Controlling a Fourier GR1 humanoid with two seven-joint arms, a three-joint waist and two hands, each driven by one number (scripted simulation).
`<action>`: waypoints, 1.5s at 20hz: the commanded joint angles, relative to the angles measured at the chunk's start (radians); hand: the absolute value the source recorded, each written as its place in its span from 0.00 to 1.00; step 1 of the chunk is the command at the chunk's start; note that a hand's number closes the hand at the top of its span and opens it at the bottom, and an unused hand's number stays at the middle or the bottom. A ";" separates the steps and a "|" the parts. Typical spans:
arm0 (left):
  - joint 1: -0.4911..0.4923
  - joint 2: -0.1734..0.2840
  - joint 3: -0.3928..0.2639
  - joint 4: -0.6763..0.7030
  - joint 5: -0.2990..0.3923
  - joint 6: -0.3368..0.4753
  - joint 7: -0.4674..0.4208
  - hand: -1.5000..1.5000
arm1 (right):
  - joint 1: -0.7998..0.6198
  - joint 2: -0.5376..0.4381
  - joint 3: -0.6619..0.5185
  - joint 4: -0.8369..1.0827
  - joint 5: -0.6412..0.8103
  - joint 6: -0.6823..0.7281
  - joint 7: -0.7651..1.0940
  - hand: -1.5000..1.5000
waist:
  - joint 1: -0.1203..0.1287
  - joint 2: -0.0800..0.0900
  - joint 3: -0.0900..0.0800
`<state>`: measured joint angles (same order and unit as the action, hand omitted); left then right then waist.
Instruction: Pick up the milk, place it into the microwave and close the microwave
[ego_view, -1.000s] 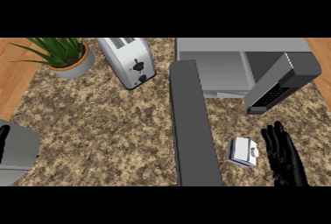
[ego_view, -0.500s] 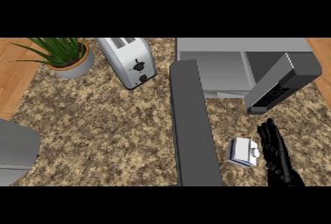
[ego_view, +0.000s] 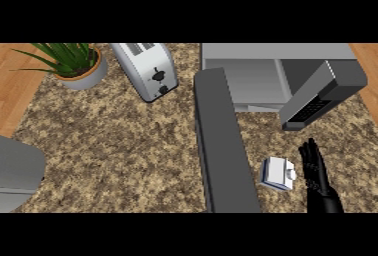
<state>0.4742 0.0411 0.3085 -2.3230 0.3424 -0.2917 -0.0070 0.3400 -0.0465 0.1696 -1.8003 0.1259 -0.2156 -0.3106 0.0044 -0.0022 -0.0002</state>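
The milk (ego_view: 279, 173) is a small white and blue carton lying on the speckled counter, just right of the microwave's open door (ego_view: 221, 145). My right hand (ego_view: 316, 172) rises from the lower edge right beside the carton. Its fingers are straight and point away from me, and a narrow gap separates them from the carton. The microwave (ego_view: 255, 80) stands at the back right with its grey cavity showing; its dark control panel (ego_view: 319, 97) juts out on the right. A grey object shows at the left edge; the left hand is out of view.
A slanted toaster (ego_view: 148, 70) stands at the back, left of the microwave. A potted plant (ego_view: 74, 65) sits in the back left corner. The long open door splits the counter (ego_view: 118, 150) into left and right parts. Wooden floor (ego_view: 15, 95) borders the left side.
My right hand has shifted a little left toward the milk and turned more edge-on. The left hand has slipped out of view at the left edge.
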 joint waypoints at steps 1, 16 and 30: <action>-0.030 0.020 0.028 -0.081 0.046 0.035 0.105 0.00 | -0.065 -0.012 -0.090 0.148 -0.037 0.005 -0.065 0.00 | 0.000 0.002 0.001; 0.015 -0.041 0.034 0.001 0.004 -0.064 -0.021 0.00 | -0.137 -0.065 -0.212 0.535 -0.122 0.152 -0.370 0.00 | 0.000 0.002 0.000; 0.035 -0.040 0.074 -0.020 0.062 -0.092 0.019 0.00 | -0.443 -0.056 -0.322 1.110 -0.077 0.073 -0.634 0.00 | 0.006 0.003 0.001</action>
<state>0.5005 0.0127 0.4110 -2.3333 0.4104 -0.3868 0.0068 -0.0095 -0.1015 -0.1237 -0.8453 0.0426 -0.1293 -0.8921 0.0082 -0.0002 0.0004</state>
